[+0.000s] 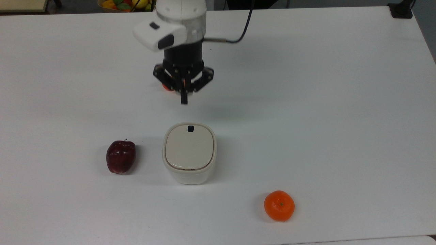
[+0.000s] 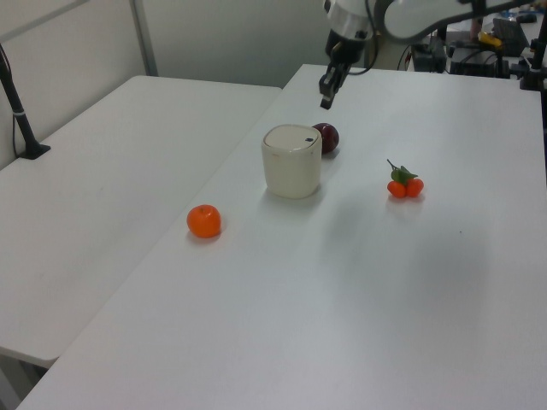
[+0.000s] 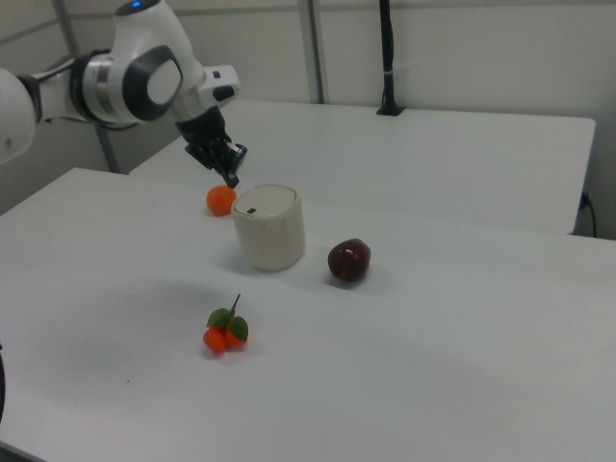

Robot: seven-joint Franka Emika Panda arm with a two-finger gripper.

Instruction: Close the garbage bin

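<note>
White and bare, the table (image 1: 340, 102) spreads under all three views, with a second white table (image 2: 102, 171) butted against it in the left view and pale wall panels behind.

Near the middle of the table stands the garbage bin (image 1: 189, 153), a cream-white rounded-square tub. Its flat beige lid (image 1: 189, 147) lies down flush inside the rim, so the bin is closed. A small black button (image 1: 190, 128) sits at the lid's far edge in the top view.

Above and beyond that button edge hang the fingers (image 1: 184, 98), well apart from the bin and touching nothing. They are pressed together into one narrow black tip pointing down, with nothing between them. In the left view the fingers (image 2: 326, 98) hang clear above the bin (image 2: 292, 161), toward the far end of the table. In the right view the fingers (image 3: 232, 175) hang just above the bin's (image 3: 269, 227) rim on the right view's left.

A dark red apple (image 1: 120, 156) rests near the bin on the top view's left, apart from it. An orange mandarin (image 1: 279, 205) lies farther off toward the top view's lower right. In the left view a small cluster of orange fruits with green leaves (image 2: 404, 182) lies to the left view's right of the bin. The white arm (image 1: 180, 20) rises from the fingers toward the top view's upper edge, a black cable (image 1: 243, 30) looping beside it.
</note>
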